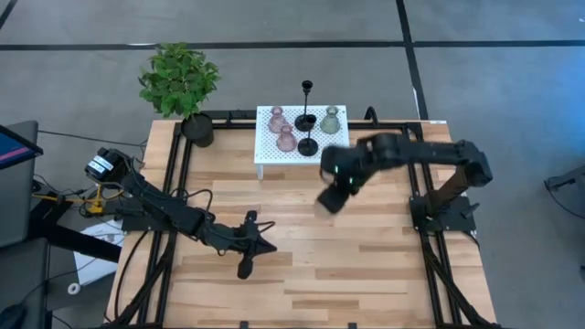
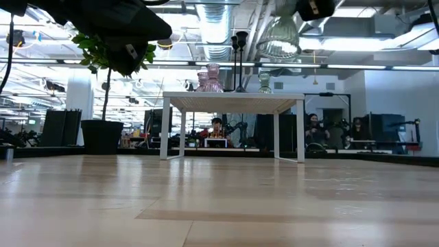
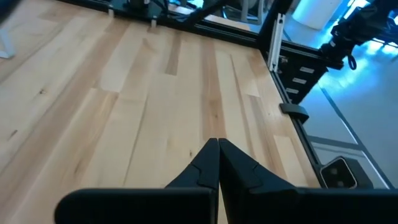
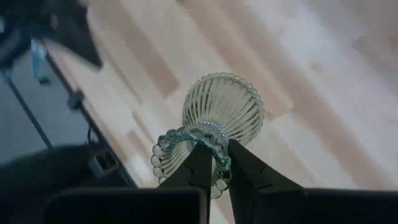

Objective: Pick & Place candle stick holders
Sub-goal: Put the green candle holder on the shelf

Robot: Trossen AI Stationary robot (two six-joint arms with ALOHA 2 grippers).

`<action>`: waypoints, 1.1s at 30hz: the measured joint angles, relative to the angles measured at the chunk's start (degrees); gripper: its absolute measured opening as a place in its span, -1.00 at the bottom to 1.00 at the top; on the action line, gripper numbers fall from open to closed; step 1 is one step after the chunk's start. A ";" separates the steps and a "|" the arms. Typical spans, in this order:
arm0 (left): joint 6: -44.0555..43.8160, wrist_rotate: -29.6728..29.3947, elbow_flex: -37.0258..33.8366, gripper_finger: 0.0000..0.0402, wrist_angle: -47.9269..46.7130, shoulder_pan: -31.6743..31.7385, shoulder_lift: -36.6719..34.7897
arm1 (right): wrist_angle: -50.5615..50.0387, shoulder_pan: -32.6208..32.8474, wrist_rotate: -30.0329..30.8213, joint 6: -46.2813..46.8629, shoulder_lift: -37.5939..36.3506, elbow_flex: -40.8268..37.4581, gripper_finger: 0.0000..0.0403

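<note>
My right gripper [image 1: 329, 196] is over the middle of the table, shut on an olive-green ribbed glass candle stick holder [image 4: 222, 111], which also shows high in the low view [image 2: 278, 36]. On the white stand [image 1: 265, 155] at the far edge stand two pink holders [image 1: 276, 119] [image 1: 286, 138], one green holder [image 1: 330, 120] and two black stemmed holders [image 1: 306, 117] [image 1: 308, 145]. My left gripper [image 1: 249, 249] is shut and empty, low over the table's near left part. My right gripper pinches the green holder's beaded mouth rim [image 4: 219, 163] between its two fingers, one finger over the mouth and one outside it. The fingers come from above, pointing down. The holder hangs upright below them, bulb down, lifted well clear of the table.
A black pot with a green plant [image 1: 196, 128] stands at the far left corner beside the stand. Black frame rails [image 1: 174, 174] run along the table's left and right sides. Bare wood [image 1: 366, 265] lies in front of the stand. People sit in the room behind [image 2: 217, 127].
</note>
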 joint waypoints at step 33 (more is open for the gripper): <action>2.38 -0.87 0.04 -0.99 -0.37 5.71 -1.27 | -9.84 -31.97 -2.06 -28.62 7.99 7.24 -0.92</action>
